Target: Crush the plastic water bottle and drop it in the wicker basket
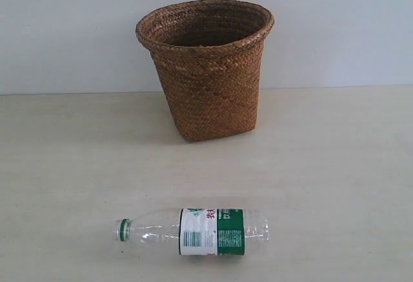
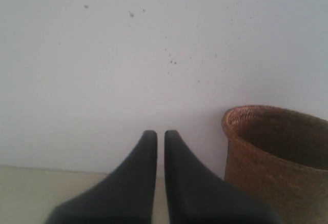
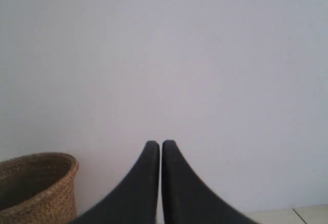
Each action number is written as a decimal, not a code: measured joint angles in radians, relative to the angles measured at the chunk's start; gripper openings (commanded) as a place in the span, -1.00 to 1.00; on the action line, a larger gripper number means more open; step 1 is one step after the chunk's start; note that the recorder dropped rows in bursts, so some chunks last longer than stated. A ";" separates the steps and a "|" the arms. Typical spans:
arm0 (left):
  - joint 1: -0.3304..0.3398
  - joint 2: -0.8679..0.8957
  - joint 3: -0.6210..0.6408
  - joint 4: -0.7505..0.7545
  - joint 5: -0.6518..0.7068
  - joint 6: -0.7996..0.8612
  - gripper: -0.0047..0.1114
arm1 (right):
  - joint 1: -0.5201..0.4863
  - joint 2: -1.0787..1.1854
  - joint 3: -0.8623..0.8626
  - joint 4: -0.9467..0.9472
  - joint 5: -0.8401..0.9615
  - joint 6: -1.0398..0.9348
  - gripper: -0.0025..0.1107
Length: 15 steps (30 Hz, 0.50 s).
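The plastic water bottle (image 1: 197, 231) lies on its side near the table's front edge, green cap ring to the left, uncrushed. Behind it stands the wicker basket (image 1: 208, 69), upright and open-topped. Neither arm shows in the exterior view. My left gripper (image 2: 160, 133) is shut with nothing between its black fingers, raised and facing the wall, and the wicker basket (image 2: 274, 162) sits off to one side of it. The right gripper (image 3: 160, 143) is likewise shut and empty, with the basket (image 3: 38, 188) at the opposite side. No wrist view shows the bottle.
A pale wooden table (image 1: 77, 166) carries both objects. A plain white wall (image 1: 71, 30) rises right behind the basket.
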<state>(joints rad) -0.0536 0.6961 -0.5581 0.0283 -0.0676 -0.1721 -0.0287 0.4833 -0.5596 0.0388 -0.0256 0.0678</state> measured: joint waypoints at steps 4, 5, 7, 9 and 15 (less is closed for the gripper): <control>0.000 0.129 -0.118 0.017 0.119 0.020 -0.84 | 0.000 0.103 -0.091 0.000 0.087 -0.053 -0.96; 0.000 0.152 -0.146 0.017 0.150 0.032 -0.84 | 0.000 0.131 -0.115 0.000 0.112 -0.068 -0.96; 0.000 0.199 -0.198 0.019 0.232 0.073 -0.84 | 0.000 0.187 -0.164 0.000 0.171 -0.094 -0.96; 0.000 0.234 -0.239 0.021 0.301 0.127 -0.84 | 0.000 0.238 -0.209 0.000 0.231 -0.118 -0.96; -0.004 0.311 -0.335 -0.096 0.507 0.413 -0.84 | 0.035 0.399 -0.343 0.030 0.456 -0.244 -0.96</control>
<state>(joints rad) -0.0573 1.0069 -0.8934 -0.0679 0.4397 0.2409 0.0060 0.8818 -0.9024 0.0690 0.4304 -0.1767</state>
